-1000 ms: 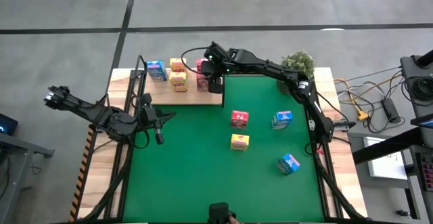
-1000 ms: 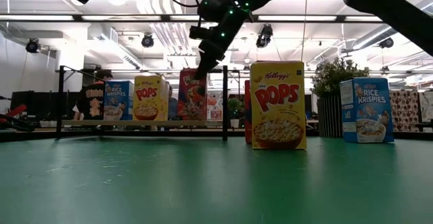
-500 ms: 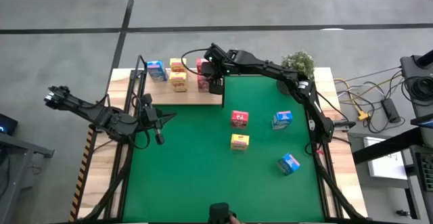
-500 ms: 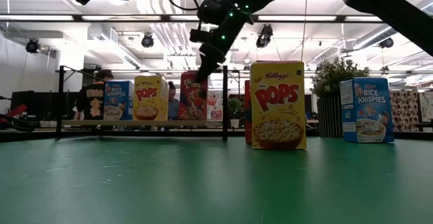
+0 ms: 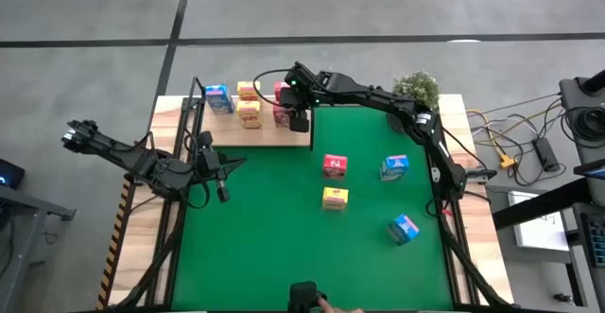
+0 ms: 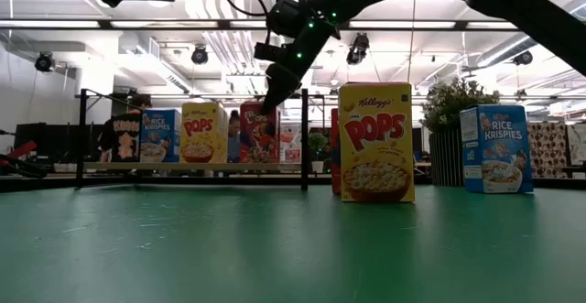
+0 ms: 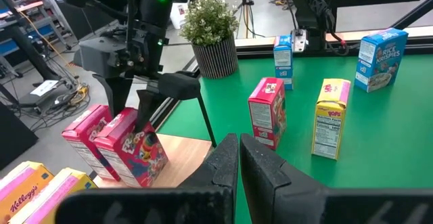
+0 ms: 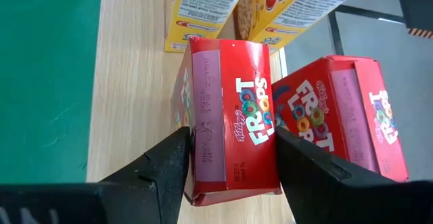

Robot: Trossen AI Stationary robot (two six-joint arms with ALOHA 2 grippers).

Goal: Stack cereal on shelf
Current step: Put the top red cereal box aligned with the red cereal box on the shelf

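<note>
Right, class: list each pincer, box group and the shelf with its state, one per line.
Right pincer: astride pink box.
Left pincer: shut, empty.
Pink box: upright on shelf.
Shelf: holds five upright boxes.
Loose boxes, pink, yellow, blue, blue: upright on mat.

Black jointed arms; looping black cable; green indicator lights.
</note>
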